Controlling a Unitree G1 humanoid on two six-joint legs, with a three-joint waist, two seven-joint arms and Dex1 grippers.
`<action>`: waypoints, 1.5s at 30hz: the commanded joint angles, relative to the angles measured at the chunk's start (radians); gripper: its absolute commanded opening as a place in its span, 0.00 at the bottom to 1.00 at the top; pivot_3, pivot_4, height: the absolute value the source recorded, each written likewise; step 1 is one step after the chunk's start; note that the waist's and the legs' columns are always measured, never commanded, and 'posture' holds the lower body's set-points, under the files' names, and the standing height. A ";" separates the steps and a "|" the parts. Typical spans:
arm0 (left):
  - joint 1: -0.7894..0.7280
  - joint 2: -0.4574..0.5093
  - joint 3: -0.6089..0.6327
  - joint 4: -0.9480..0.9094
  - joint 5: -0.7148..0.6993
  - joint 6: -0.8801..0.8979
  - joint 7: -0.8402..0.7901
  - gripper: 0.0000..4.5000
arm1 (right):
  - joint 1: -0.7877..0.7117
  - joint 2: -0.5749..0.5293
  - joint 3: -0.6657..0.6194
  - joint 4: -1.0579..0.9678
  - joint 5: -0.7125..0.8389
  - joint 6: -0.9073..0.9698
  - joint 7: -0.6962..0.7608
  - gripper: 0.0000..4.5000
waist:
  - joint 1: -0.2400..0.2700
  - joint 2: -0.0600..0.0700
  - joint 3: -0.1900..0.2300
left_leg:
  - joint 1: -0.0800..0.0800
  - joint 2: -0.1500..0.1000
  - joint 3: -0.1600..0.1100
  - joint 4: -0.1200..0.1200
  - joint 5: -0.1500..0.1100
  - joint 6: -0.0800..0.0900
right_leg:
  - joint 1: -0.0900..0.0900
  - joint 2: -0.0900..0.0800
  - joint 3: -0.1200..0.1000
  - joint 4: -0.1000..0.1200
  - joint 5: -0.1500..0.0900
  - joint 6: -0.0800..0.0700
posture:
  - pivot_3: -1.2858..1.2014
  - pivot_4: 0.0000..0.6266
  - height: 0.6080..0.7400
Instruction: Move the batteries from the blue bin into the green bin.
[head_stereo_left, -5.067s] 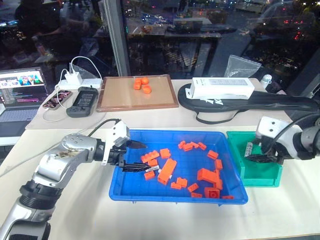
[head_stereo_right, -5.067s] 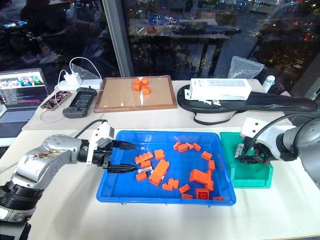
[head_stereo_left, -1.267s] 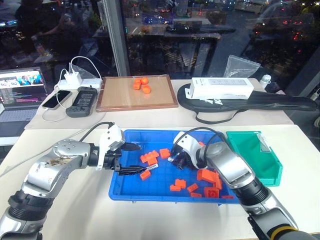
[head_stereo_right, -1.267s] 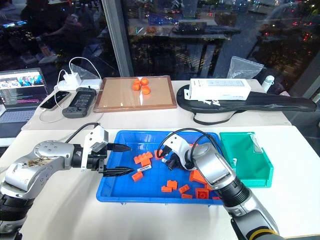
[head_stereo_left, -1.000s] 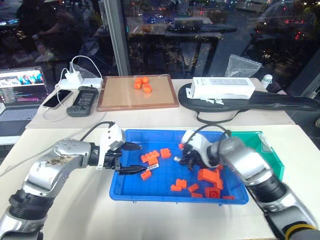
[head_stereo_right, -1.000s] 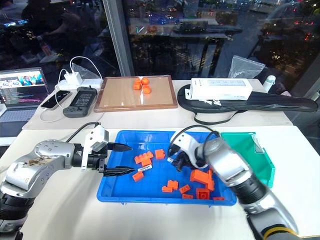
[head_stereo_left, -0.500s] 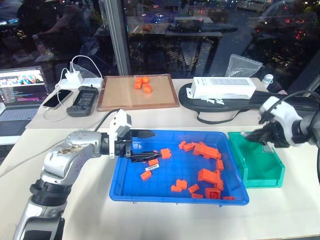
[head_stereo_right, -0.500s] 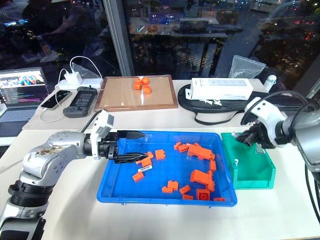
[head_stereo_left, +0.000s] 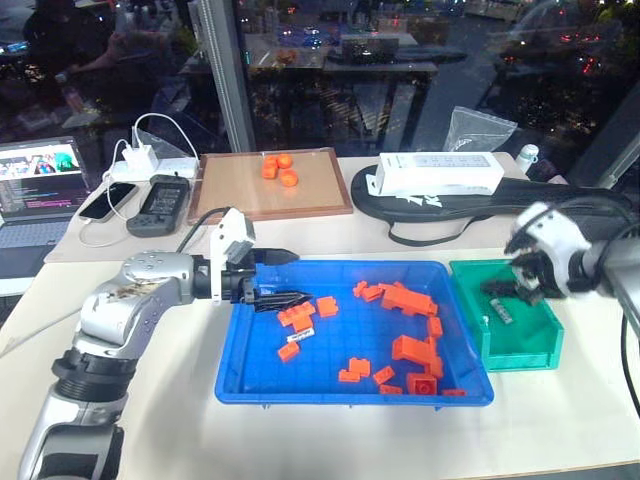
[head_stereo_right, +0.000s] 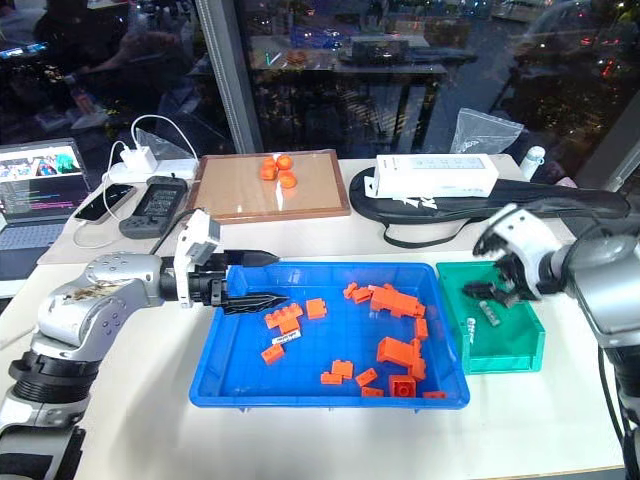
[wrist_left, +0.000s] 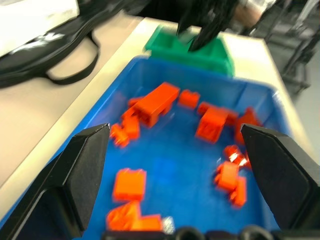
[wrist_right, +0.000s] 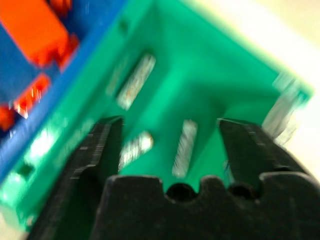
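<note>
Three batteries (wrist_right: 186, 147) are seen lying loose on the floor of the green bin (head_stereo_left: 520, 343), under the right end effector (wrist_right: 170, 145), whose fingers are spread apart and empty. One more battery (head_stereo_left: 299, 338) is left in the blue bin (head_stereo_left: 262, 379) among roughly fifteen orange bricks (head_stereo_left: 412, 350). The left end effector (head_stereo_left: 285, 276) is held open, empty, over the blue bin's left end.

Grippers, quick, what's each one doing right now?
Left gripper: open, empty, over the blue bin.
Right gripper: open, empty, over the green bin.
</note>
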 joint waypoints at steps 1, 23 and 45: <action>0.025 0.046 0.025 -0.007 0.026 -0.031 -0.007 1.00 | -0.081 0.097 0.032 -0.136 0.070 0.039 0.001 1.00 | 0.000 -0.001 0.000 | 0.000 0.000 0.000 0.000 0.000 0.000 | 0.000 0.000 0.000 0.000 0.000 0.000 | 0.52 0.24 1.00; 0.175 0.166 0.088 -0.102 0.028 -0.012 0.008 1.00 | -0.135 0.525 0.557 0.051 -0.143 -0.495 0.139 0.60 | 0.012 -0.003 0.001 | -0.002 0.002 0.000 0.002 0.000 0.000 | 0.000 0.005 0.004 0.002 0.001 -0.002 | 0.52 0.24 1.00; 0.229 0.170 0.155 -0.182 -0.020 0.043 0.068 1.00 | -0.142 0.715 0.546 0.343 -0.220 -0.610 0.197 0.49 | 0.005 -0.003 0.001 | 0.000 0.004 0.001 0.001 0.000 0.000 | 0.000 0.007 0.005 0.003 0.001 -0.004 | 0.52 0.24 1.00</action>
